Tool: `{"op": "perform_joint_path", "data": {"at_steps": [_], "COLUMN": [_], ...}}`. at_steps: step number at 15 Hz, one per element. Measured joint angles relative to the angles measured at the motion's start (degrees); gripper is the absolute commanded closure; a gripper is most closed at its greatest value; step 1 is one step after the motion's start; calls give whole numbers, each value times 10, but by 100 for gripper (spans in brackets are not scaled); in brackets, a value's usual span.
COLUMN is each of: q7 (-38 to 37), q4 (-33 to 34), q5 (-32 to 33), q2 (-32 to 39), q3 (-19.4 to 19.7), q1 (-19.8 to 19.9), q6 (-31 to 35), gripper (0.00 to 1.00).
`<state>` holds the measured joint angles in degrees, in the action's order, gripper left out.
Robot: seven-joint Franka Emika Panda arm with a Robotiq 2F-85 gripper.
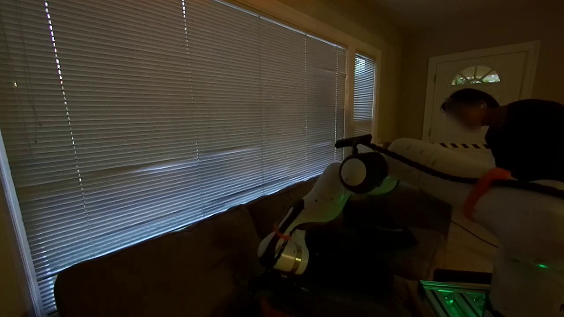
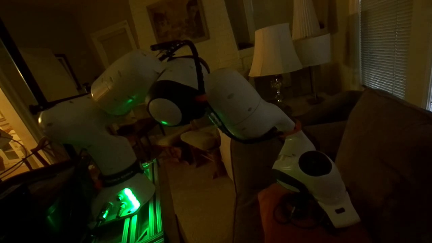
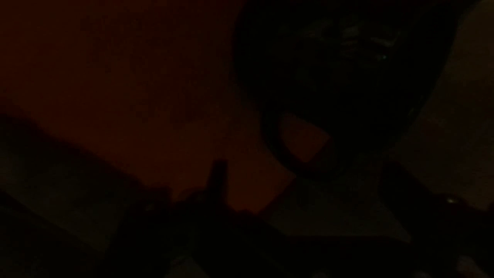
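The wrist view is very dark. My gripper (image 3: 305,170) stands open there, its two fingers wide apart, one finger (image 3: 219,177) at the left and the other at the right. Ahead of it, upper right, lies a black rounded object (image 3: 339,85) with a few faint glints. A black loop (image 3: 272,135) hangs from that object toward the gap; whether it reaches between the fingers I cannot tell. Under these lies a red-orange cloth or cushion (image 3: 115,85), also seen in an exterior view (image 2: 270,209). In both exterior views the fingers are lost in shadow below the wrist.
A brown sofa (image 1: 176,273) with a backrest (image 2: 388,141) runs beside the arm, below window blinds (image 1: 154,132). A person (image 1: 524,132) leans in near the door. Lamps (image 2: 275,50) and a wooden chair (image 2: 202,140) stand behind. The arm's base (image 2: 121,202) glows green.
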<state>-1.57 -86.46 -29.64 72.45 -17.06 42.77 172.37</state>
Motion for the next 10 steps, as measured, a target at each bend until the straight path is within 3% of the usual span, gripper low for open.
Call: {"op": "perform_joint_path", "data": {"at_steps": [8, 10], "q7": [-19, -19], "q4": [56, 73], "q5": [0, 0], "q2": [51, 65], "q3": [-41, -51], "q1": [19, 19], "q6": [0, 0], "gripper": [2, 22]}}
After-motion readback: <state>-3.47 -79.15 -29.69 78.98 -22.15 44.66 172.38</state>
